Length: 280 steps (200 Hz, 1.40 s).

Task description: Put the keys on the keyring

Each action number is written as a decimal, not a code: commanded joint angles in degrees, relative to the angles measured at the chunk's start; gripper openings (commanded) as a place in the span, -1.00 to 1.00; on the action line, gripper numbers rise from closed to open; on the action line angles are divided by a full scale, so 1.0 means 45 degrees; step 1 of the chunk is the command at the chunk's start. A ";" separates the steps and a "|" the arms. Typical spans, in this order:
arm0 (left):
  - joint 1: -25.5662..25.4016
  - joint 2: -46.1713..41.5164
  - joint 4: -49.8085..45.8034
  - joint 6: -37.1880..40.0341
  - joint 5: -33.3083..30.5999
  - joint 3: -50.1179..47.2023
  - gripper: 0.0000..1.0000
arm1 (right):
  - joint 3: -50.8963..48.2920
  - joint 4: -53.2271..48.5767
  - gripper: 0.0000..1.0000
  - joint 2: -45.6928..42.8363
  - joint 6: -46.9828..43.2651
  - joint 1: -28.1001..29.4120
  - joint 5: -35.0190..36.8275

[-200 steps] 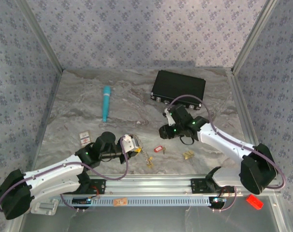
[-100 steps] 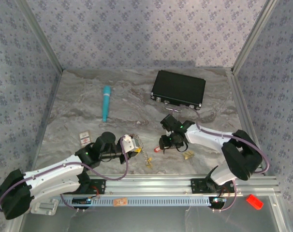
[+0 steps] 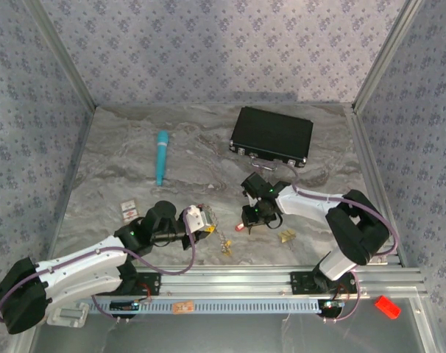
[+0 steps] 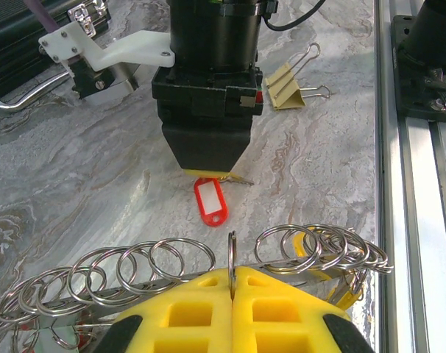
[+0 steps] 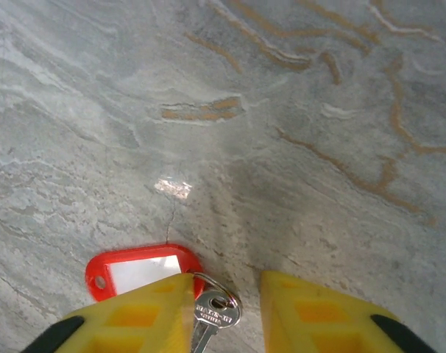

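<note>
My left gripper (image 4: 232,283) (image 3: 204,220) is shut on the keyring (image 4: 232,254), a thin wire ring seen edge-on between the yellow pads, with several small split rings (image 4: 171,261) strung to either side. A yellow tag (image 4: 305,246) hangs among the rings on the right. A key (image 5: 214,312) with a red tag (image 5: 135,271) (image 4: 210,200) (image 3: 240,227) lies on the marble. My right gripper (image 5: 227,294) (image 3: 252,217) stands straight down over it, open, the key's head between the fingers and against the left one. More keys (image 3: 225,245) lie near the front edge.
A yellow binder clip (image 4: 289,77) (image 3: 285,235) lies right of the right gripper. A black case (image 3: 272,136) sits at the back right, a teal tube (image 3: 162,156) at the back left, small white cards (image 3: 127,212) at the left. The metal rail (image 3: 238,279) borders the front.
The right arm swung left and down onto the red-tagged key, and its jaws have narrowed around the key's head. The left arm and keyring have not moved.
</note>
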 commanded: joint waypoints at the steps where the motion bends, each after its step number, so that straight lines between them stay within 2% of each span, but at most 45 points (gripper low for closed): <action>1: -0.0094 -0.0136 0.0060 0.0275 0.0020 0.0406 -1.00 | 0.0379 0.0213 -0.59 0.0211 -0.0167 0.0067 -0.0401; 23: -0.0094 -0.0257 -0.0033 0.0280 0.0006 0.0406 -1.00 | 0.0373 0.0040 -0.79 0.0037 -0.0137 0.0065 -0.0149; 43: -0.0099 -0.0288 0.0008 0.0270 -0.0034 0.0361 -1.00 | 0.0278 -0.0224 -0.89 -0.0212 -0.0079 0.0074 0.0206; 115: -0.0084 -0.0226 0.0059 0.0242 -0.0073 0.0298 -1.00 | -0.0162 -0.0446 -0.98 -0.0729 0.0029 -0.0116 0.0488; 142: -0.0084 -0.0230 0.0058 0.0221 -0.0053 0.0294 -1.00 | -0.0057 -0.0333 -0.97 -0.0455 -0.0010 -0.0119 0.0446; 240: -0.0084 -0.0201 0.0039 0.0251 -0.0054 0.0347 -1.00 | -0.0033 -0.0115 -0.66 -0.0156 0.0037 -0.0112 -0.0067; 280: -0.0083 -0.0199 0.0058 0.0247 -0.0034 0.0332 -1.00 | -0.0125 0.0136 -0.66 -0.0516 0.0301 -0.0132 -0.0374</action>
